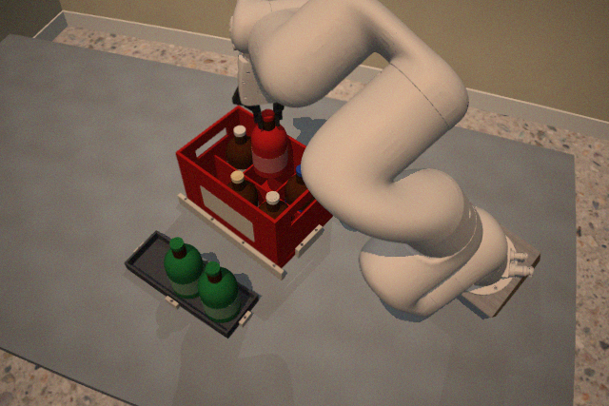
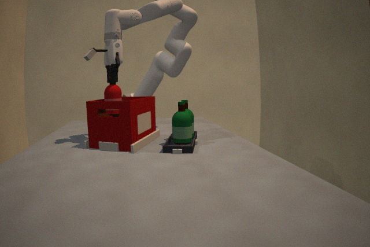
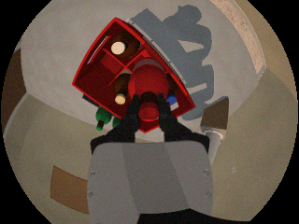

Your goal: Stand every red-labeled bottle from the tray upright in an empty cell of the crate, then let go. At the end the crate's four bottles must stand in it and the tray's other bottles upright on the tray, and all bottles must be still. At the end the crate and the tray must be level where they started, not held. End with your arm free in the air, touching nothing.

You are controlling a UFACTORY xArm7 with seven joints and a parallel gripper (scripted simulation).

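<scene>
My gripper [image 1: 268,119] [image 2: 112,81] [image 3: 149,101] is shut on the neck of the red-labeled bottle [image 1: 269,145] [image 2: 113,92] [image 3: 149,84]. The bottle hangs upright, its lower part inside a cell in the back row of the red crate [image 1: 190,170] [image 2: 108,131] [image 3: 80,80]; its base is hidden. In the top view brown bottles with a white cap [image 1: 239,131], a cream cap [image 1: 237,177], another white cap [image 1: 272,198] and a blue cap [image 1: 298,172] stand in other cells. Two green bottles [image 1: 183,263] [image 1: 219,291] stand upright on the dark tray [image 1: 142,256] [image 2: 177,148].
Pale strips [image 1: 230,234] [image 2: 145,140] lie along the crate's base, and small pale blocks [image 1: 171,301] [image 2: 177,151] sit against the tray. The tray lies beside the crate's labelled long side. The arm [image 1: 373,145] reaches over the crate's right end in the top view.
</scene>
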